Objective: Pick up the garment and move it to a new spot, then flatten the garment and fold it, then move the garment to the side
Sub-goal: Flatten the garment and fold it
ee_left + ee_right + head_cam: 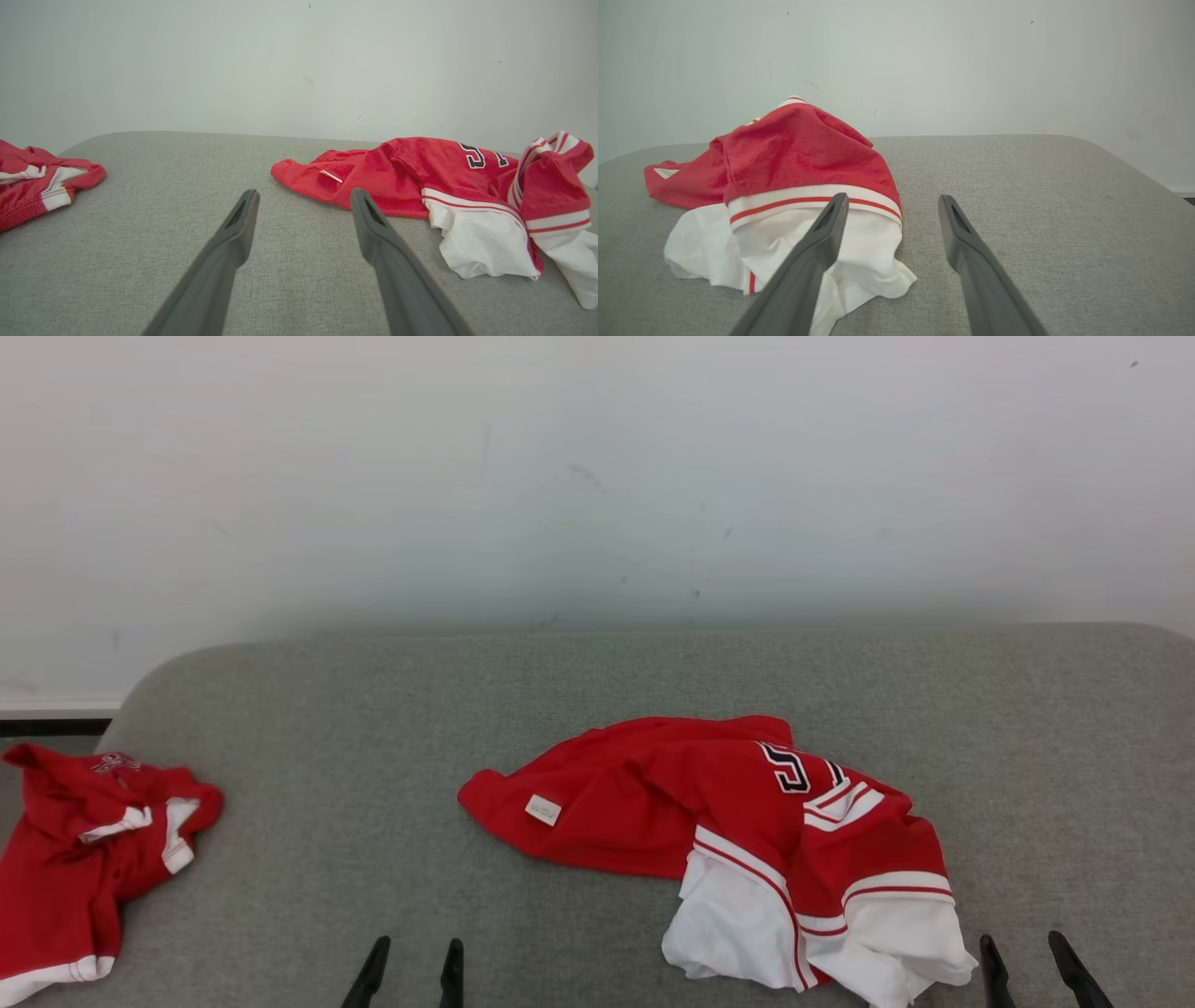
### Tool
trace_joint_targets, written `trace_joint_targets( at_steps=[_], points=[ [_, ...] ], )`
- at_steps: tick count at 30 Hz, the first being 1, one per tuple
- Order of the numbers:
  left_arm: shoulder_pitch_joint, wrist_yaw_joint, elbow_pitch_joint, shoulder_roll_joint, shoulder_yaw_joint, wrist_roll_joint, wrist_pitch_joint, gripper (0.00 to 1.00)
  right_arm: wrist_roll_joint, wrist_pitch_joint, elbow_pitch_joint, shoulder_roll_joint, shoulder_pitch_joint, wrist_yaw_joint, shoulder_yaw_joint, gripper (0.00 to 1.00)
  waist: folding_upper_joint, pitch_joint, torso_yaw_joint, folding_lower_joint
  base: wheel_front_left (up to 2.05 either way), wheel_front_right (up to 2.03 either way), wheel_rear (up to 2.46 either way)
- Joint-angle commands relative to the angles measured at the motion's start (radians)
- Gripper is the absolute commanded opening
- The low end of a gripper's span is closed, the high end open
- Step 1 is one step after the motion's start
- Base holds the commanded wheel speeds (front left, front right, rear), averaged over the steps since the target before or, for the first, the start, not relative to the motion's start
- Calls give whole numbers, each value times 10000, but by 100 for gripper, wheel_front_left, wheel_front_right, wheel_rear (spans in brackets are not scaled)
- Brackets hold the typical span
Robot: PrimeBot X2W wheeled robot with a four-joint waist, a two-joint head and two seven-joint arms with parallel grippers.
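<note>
garment (728, 821), red with white trim, crumpled right of centre on the grey tabletop (373, 728).
head view: left gripper (418, 945) and right gripper (1020, 940) at the tabletop's near edge, fingers apart, empty; second red garment (84, 859) at the tabletop's left end.
left wrist view: fingers spread above bare tabletop.
right wrist view: fingers spread, one in front of the garment's white hem.

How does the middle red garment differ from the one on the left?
The middle garment shows dark numerals and broad white panels; the left garment shows narrow white bands. The middle garment is whole in the head view; the left garment is cut by its edge. Both are red and crumpled.
</note>
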State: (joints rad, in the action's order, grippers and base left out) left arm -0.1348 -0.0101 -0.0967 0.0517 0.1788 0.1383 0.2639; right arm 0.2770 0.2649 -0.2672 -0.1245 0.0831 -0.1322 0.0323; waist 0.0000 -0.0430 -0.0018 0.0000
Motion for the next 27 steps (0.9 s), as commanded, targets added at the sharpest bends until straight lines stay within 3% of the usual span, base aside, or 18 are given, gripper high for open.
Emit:
trace_joint_targets(
  at_steps=[1,12,23,27],
  points=[
    [-17,30,-26,14,-27,-85,9,100,28,-9,-28,-43,-52,28,30,100,0,8,-43,0,0,0,0],
    [898,705,-666,5,837,92,9,100,69,-9,48,-163,-274,29,154,100,0,291,-597,0,0,0,0],
    [2929,1207,-3420,9,2533,2206,-232,100,115,-9,43,-81,-584,29,284,100,0,812,-1887,0,0,0,0],
    [3612,1301,-4333,14,2862,2507,-634,100,134,-9,77,-56,-659,29,208,100,0,1134,-2315,0,0,0,0]
  ],
)
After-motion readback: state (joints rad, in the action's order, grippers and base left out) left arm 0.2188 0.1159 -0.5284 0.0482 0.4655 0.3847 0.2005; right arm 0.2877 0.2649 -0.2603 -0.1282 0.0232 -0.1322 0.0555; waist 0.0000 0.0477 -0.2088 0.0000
